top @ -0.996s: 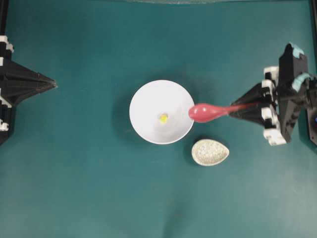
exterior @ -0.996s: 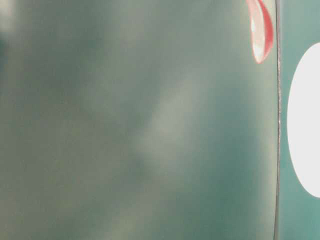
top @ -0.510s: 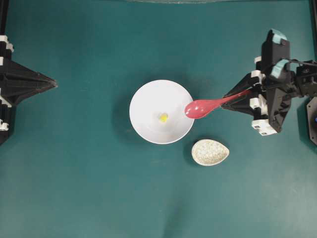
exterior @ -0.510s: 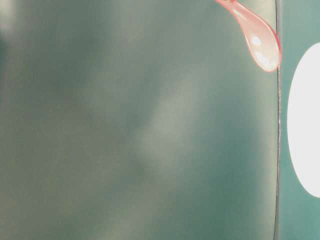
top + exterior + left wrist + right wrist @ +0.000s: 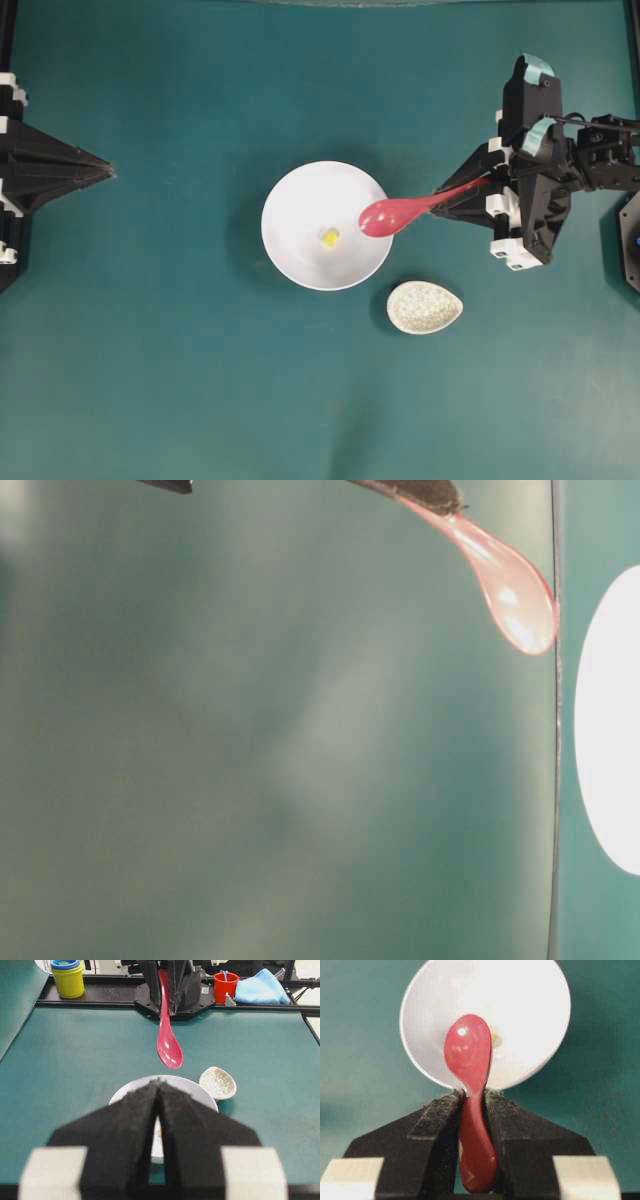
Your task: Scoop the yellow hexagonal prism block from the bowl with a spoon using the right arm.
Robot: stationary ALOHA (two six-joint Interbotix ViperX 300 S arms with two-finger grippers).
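Note:
The white bowl (image 5: 300, 205) stands mid-table with the tiny yellow hexagonal prism block (image 5: 329, 237) on its floor. My right gripper (image 5: 452, 196) is shut on the handle of the glossy pink-red spoon (image 5: 385, 215). The scoop hangs over the bowl's right rim, right of the block and apart from it. In the right wrist view the gripper (image 5: 473, 1094) clamps the spoon (image 5: 468, 1055), and the scoop half hides the block (image 5: 494, 1037) in the bowl (image 5: 530, 1005). My left gripper (image 5: 108, 172) rests shut at the far left, holding nothing; its tips (image 5: 159, 1082) point at the bowl (image 5: 200, 1095).
A speckled beige teardrop spoon rest (image 5: 425, 307) lies just below and right of the bowl. Behind the right arm's base stand stacked yellow cups (image 5: 67, 979), a red cup (image 5: 225, 987) and a blue cloth (image 5: 261, 987).
The right arm has moved left with the spoon. The scoop went from just outside the bowl's right rim to over it. The left arm has not moved.

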